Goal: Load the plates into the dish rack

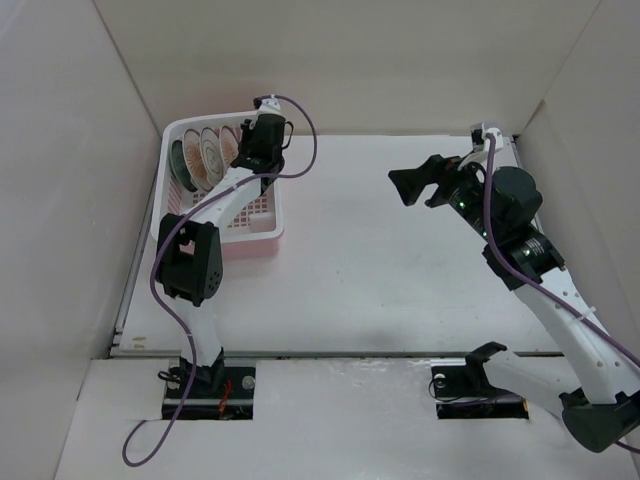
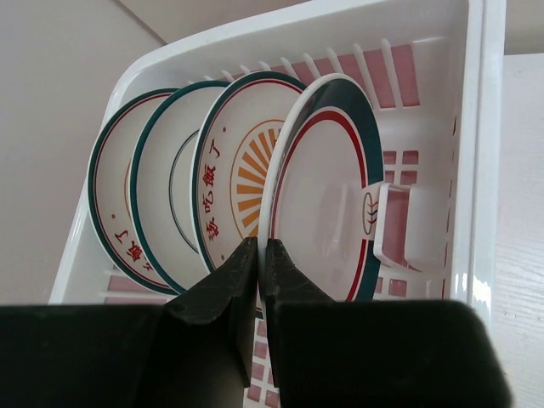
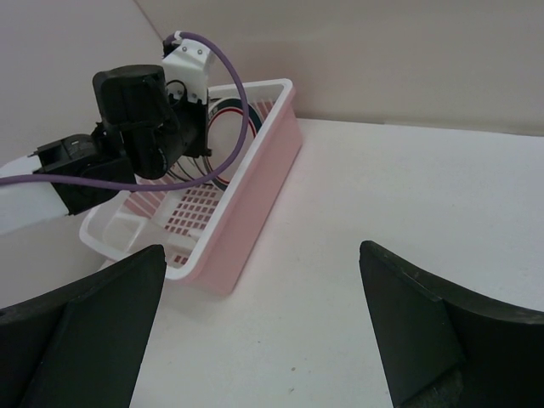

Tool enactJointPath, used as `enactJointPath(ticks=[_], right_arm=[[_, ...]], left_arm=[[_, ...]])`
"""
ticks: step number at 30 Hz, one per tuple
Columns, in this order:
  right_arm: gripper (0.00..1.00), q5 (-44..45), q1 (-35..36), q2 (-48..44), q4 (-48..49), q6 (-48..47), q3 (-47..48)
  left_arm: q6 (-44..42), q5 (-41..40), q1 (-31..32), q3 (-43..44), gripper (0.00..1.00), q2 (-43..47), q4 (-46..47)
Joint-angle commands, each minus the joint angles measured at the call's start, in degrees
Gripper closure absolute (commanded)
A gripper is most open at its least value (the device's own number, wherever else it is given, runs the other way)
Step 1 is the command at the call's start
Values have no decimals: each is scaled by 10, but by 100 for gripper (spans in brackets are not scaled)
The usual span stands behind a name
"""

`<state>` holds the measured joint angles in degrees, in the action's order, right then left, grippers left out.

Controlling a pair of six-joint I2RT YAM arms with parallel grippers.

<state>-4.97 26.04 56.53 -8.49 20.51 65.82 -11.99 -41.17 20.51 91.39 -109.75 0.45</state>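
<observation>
The pale pink dish rack (image 1: 262, 234) with a white rim stands at the table's far left. Several plates (image 1: 205, 155) stand upright in its far end. In the left wrist view they are, left to right, a red-and-green-rimmed plate (image 2: 110, 200), a white plate with a grey line (image 2: 161, 204), an orange sunburst plate (image 2: 246, 157), and a white dark-rimmed plate (image 2: 327, 183). My left gripper (image 2: 263, 248) is shut on the rim of the white dark-rimmed plate, inside the rack (image 2: 476, 127). My right gripper (image 1: 425, 185) is open and empty above the table, well right of the rack (image 3: 255, 183).
A small white compartment (image 2: 412, 229) sits on the rack's inner wall beside the held plate. White walls enclose the table on the left, back and right. The left arm's wrist and purple cable (image 3: 140, 110) hang over the rack.
</observation>
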Motion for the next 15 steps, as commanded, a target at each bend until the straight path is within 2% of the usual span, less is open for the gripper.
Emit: enactJointPath(ticks=[1, 6, 11, 14, 15], right_arm=[[0, -6, 7, -14, 33, -6, 4], [0, -6, 12, -14, 33, -6, 4], [0, -6, 12, -20, 33, -6, -2], [0, -6, 12, -26, 33, -6, -2], [0, -6, 12, -26, 33, -6, -2]], left_arm=[[29, -7, -2, -4, 100, 8, 9], [55, -26, -2, 2, 98, -5, -21], [60, -26, 3, 12, 81, -11, -38], [68, -13, 3, 27, 76, -11, -51], [68, -13, 3, 33, 68, -11, -51]])
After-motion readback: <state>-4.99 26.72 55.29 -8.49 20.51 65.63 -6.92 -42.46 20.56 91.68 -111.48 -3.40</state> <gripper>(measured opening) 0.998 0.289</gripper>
